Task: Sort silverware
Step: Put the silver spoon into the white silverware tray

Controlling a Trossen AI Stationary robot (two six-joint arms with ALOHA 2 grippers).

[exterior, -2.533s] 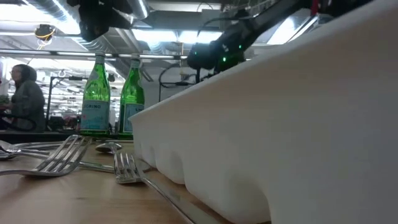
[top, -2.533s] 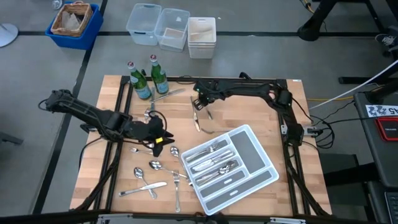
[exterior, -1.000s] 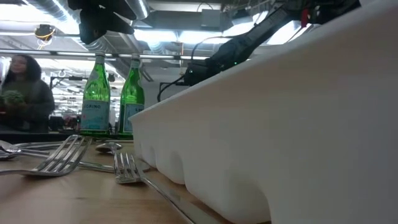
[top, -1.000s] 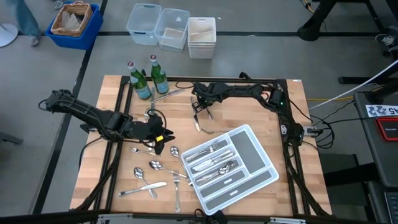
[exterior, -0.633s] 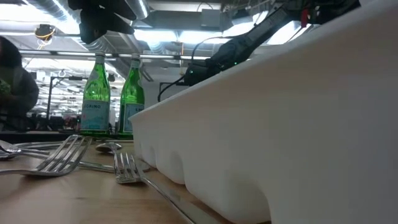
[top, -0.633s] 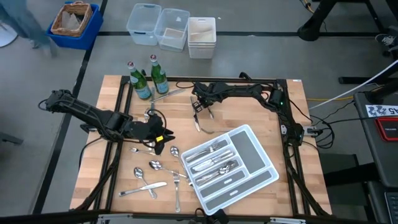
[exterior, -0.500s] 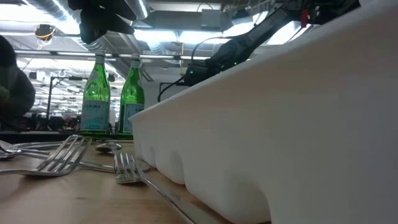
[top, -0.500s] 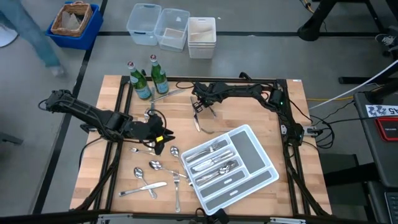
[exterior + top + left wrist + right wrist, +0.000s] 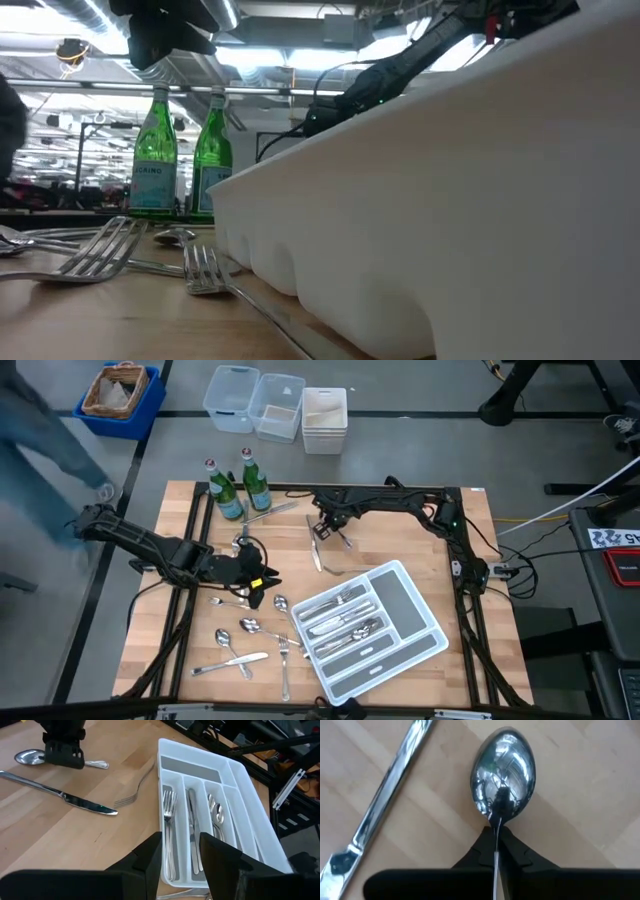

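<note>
Right gripper (image 9: 496, 851) is your working hand, out at the far middle of the table, jaws pinched together on the neck of a spoon (image 9: 503, 775) just below the bowl. Lift straight up before you swing, because a knife (image 9: 380, 802) lies just beside it on the wood and a dragged handle could catch it. The grip sits close to the bowl, so expect the long handle to hang and swing; move slowly, and carry it toward the white tray (image 9: 418, 650) at the near right, to the slot that already holds spoons. Lower it lengthwise into that slot before you let go.

Your left gripper (image 9: 253, 592) waits at mid-left, fingers apart and holding nothing, with loose forks and spoons (image 9: 250, 626) scattered on the near-left boards. Farther back, two green bottles (image 9: 225, 490) stand by the far-left edge.

Against a second ago, the right gripper has gone from part open to closed on the spoon, and its arm has shifted slightly right. The left arm has not moved. A person's blurred figure now crosses the floor beyond the table's far left.
</note>
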